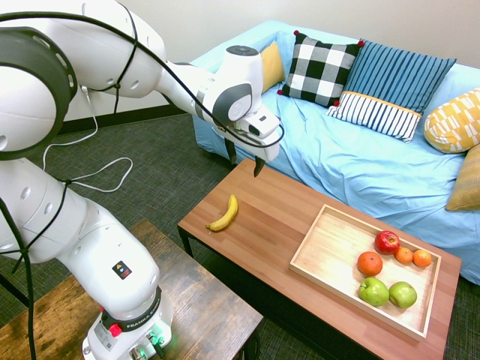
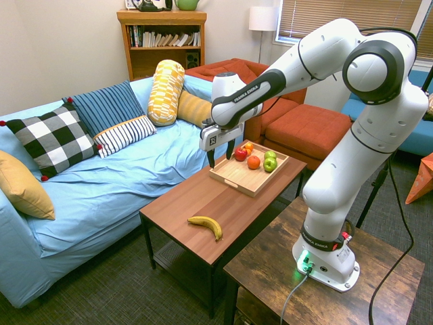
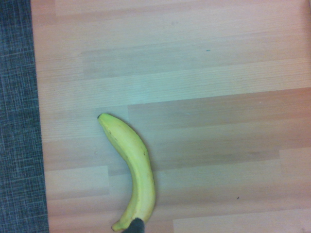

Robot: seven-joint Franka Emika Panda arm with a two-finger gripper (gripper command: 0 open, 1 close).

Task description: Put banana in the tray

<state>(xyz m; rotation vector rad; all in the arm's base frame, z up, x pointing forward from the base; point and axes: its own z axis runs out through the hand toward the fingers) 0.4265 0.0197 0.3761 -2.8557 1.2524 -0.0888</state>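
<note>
First exterior view shows your tool (image 1: 244,159) open above the bench (image 1: 277,217) — banana (image 1: 223,214) lies apart from the fruit-filled tray (image 1: 330,251).

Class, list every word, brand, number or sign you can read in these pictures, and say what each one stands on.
"FRANKA EMIKA": on the arm's forearm, second exterior view.
"FRANKA EMIKA", small and partly hidden: on the arm's base ring, first exterior view.
Book spines on the bookshelf: too small to read.
Banana, tray, table: no text.
</note>
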